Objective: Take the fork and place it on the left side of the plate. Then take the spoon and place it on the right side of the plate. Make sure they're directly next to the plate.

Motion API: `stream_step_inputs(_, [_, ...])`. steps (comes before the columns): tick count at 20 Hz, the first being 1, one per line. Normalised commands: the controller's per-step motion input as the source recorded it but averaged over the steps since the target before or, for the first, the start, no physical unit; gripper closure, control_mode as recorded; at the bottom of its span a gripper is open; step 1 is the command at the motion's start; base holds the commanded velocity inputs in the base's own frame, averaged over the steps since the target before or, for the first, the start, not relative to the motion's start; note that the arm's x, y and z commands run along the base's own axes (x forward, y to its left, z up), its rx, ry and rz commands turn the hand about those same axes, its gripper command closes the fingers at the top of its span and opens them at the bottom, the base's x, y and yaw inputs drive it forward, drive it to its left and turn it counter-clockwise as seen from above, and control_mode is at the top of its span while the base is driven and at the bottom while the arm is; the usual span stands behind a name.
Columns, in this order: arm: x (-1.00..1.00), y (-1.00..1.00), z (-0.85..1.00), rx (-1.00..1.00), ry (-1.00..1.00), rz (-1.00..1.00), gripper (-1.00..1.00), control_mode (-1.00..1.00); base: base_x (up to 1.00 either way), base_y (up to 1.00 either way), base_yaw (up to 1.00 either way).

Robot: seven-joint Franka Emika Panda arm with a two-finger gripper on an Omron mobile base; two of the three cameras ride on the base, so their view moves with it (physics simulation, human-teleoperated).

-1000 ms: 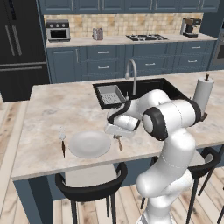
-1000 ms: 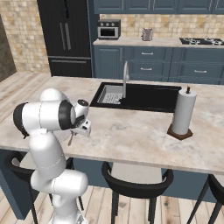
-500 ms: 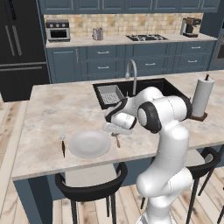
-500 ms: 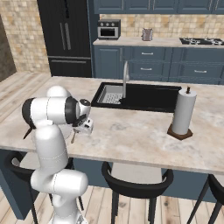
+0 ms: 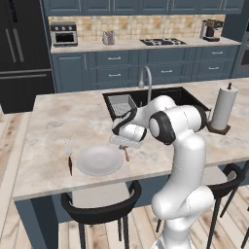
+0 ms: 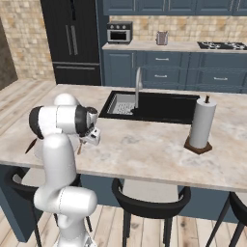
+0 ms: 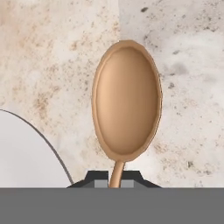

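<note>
The white plate [image 5: 99, 161] lies near the front edge of the island. Just beyond its left rim lies the fork [image 5: 69, 156], tines pointing away from me. My gripper [image 5: 125, 146] hangs low at the plate's right rim, shut on the thin handle of the wooden spoon [image 5: 127, 155]. In the hand view the spoon's bowl [image 7: 127, 100] fills the middle, its handle runs down between my fingertips [image 7: 97, 179], and the plate's rim [image 7: 26, 157] curves at the lower left. The right base view has the gripper [image 6: 83, 144] over the spoon [image 6: 79, 149], with the fork [image 6: 31, 144] further left.
A sink [image 5: 146, 99] with a tall faucet [image 5: 146, 80] and a wire basket [image 5: 120, 105] sits behind the hand. A paper towel roll [image 5: 222, 108] stands at the island's right. Dark stools [image 5: 99, 209] stand along the front edge.
The arm's elbow has risen and swung back toward the sink. The hand with the spoon has stayed low at the plate's right rim.
</note>
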Motion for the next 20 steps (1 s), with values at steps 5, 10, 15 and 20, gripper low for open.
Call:
stream_step_inputs(5, [0.19, 0.07, -0.13, 0.00, -0.01, -0.03, -1.00, -1.00, 0.00, 0.00, 0.00])
stream_step_inputs(10, [0.05, 0.01, -0.06, 0.00, -0.04, -0.01, -1.00, -1.00, 0.00, 0.00, 0.00])
stream_step_inputs(15, [0.00, -0.01, 0.00, 0.00, -0.09, 0.00, -1.00, -1.00, 0.00, 0.00, 0.00])
stream_step_inputs(20, [-0.25, -0.07, 0.10, 0.00, -0.08, 0.00, -1.00, -1.00, 0.00, 0.00, 0.00])
